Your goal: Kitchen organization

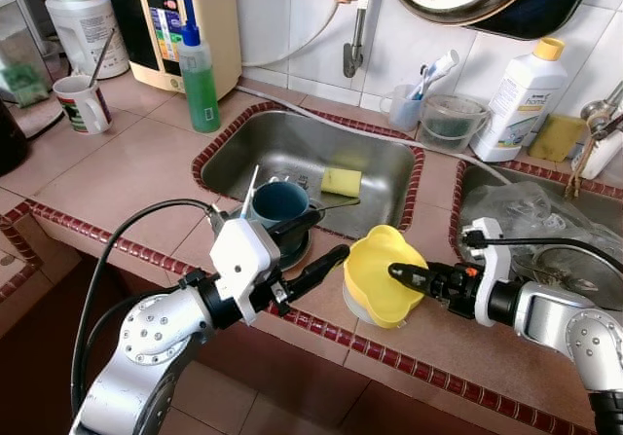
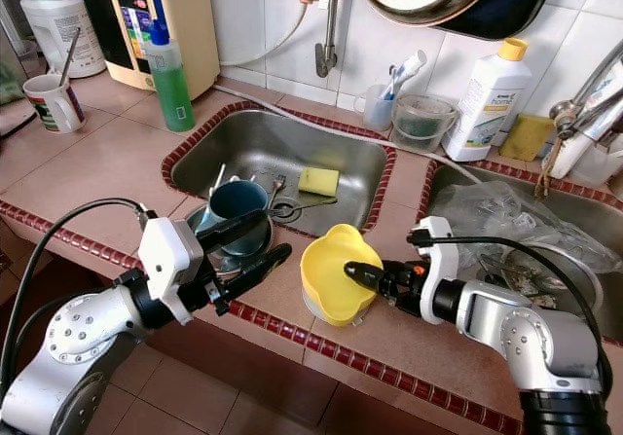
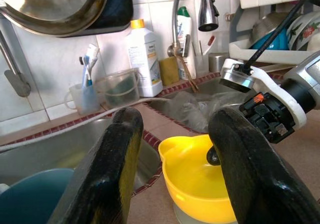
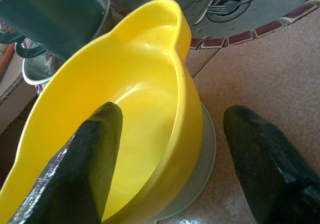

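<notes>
Right gripper (image 4: pixel 170 159) spread, straddling yellow bowl (image 1: pixel 383 274) wall near counter (image 1: pixel 127 163) front edge. Left gripper (image 1: pixel 316 242) spread beside teal cup (image 1: pixel 279 204).

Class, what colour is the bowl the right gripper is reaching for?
Yellow: the bowl shows best in the right wrist view.

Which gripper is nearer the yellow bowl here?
Right. The right gripper straddles the yellow bowl's rim, one finger inside and one outside, open. The left gripper hangs open beside the bowl, next to the blue cup, not touching it.
</notes>
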Motion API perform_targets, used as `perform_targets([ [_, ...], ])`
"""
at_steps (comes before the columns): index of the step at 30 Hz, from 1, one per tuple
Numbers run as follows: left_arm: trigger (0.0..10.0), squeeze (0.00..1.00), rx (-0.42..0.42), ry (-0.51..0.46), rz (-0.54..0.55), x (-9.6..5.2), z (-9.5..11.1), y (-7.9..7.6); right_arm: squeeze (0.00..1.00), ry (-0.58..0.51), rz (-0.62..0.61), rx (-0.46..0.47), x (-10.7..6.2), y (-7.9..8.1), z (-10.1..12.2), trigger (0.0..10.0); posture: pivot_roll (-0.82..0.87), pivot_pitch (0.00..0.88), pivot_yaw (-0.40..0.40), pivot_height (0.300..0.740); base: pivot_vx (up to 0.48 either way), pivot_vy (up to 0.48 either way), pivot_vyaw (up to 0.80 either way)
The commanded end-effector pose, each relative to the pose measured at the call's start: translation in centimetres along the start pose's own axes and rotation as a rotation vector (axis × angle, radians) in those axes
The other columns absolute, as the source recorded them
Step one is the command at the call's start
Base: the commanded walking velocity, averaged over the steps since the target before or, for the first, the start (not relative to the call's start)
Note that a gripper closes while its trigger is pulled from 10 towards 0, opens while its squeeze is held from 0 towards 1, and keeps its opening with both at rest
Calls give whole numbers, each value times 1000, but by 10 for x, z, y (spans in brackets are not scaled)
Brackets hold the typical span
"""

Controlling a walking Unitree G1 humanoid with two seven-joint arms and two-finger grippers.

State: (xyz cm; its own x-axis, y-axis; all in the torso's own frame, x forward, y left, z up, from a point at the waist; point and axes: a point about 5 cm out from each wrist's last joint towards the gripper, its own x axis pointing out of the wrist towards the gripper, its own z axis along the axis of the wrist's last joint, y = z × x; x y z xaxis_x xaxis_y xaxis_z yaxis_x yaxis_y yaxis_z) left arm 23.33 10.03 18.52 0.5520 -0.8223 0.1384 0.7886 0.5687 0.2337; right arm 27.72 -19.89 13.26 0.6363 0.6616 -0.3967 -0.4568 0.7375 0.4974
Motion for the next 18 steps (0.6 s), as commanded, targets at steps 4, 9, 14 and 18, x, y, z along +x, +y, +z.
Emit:
perform_targets([
  [4,10000,0,4,-10,-6,1,3,-3,0,3,-6,6,-3,-4,5,0,-47,7,-83,740,0,0,0],
  [9,10000,0,5,-11,-5,1,3,-3,0,1,-10,3,-3,-5,5,0,-45,1,-85,740,0,0,0],
  [14,10000,0,4,-9,4,1,3,-1,0,-7,-20,1,-1,-8,6,0,-41,0,-82,740,0,0,0],
  [18,10000,0,6,-9,7,1,3,1,0,-11,-18,1,0,-8,7,0,-40,0,-81,740,0,0,0],
])
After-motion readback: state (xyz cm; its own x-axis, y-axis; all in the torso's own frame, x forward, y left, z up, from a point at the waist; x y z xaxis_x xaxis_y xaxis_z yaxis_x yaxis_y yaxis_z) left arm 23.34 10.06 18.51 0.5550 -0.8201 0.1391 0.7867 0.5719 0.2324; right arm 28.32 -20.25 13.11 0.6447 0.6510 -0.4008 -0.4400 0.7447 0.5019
